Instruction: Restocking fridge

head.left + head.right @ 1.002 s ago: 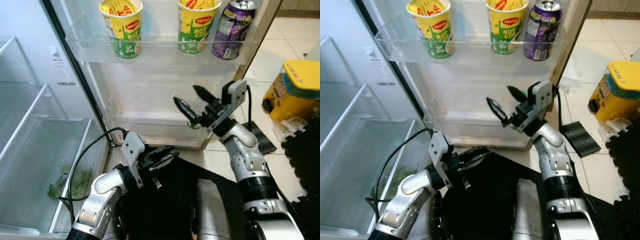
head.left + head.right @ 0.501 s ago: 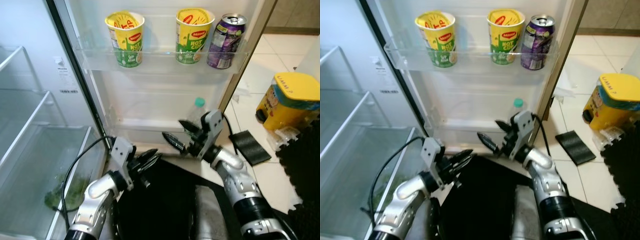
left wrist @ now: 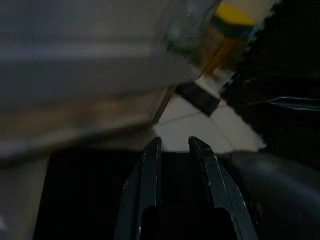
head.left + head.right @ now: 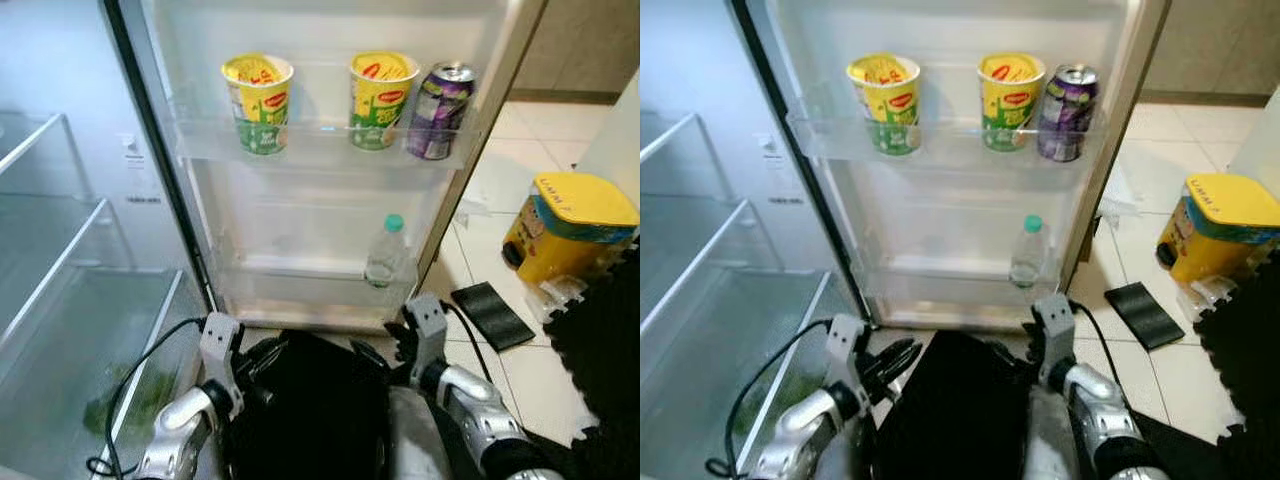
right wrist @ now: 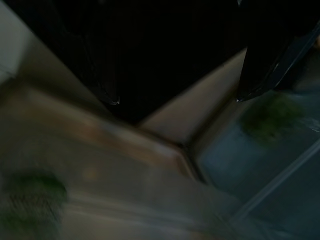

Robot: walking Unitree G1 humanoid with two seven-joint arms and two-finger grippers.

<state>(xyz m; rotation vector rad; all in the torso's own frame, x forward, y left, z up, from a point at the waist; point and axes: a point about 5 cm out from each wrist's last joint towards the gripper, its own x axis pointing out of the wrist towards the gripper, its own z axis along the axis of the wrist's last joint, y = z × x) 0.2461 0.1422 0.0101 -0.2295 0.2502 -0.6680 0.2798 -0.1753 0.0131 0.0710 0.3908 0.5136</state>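
Observation:
A clear water bottle (image 4: 385, 255) with a green cap stands upright in the lower door shelf (image 4: 300, 290) of the open fridge. On the upper door shelf are two yellow noodle cups (image 4: 259, 102) (image 4: 382, 86) and a purple can (image 4: 439, 98). My right gripper (image 5: 177, 97) is held low by my body, below the door and apart from the bottle, open with nothing between its fingers. My left gripper (image 4: 262, 352) sits low at the left near the fridge's bottom edge. Its fingers (image 3: 150, 165) are close together and hold nothing.
The fridge interior at the left has glass shelves (image 4: 50, 200) and a crisper drawer with some greens (image 4: 110, 410). On the tiled floor at the right stand a yellow container (image 4: 572, 225) and a black mat (image 4: 490, 315).
The right gripper has drawn back from the lower door shelf and dropped toward my body. The left arm has lowered too. The view has pulled back, and the bottle now shows in full.

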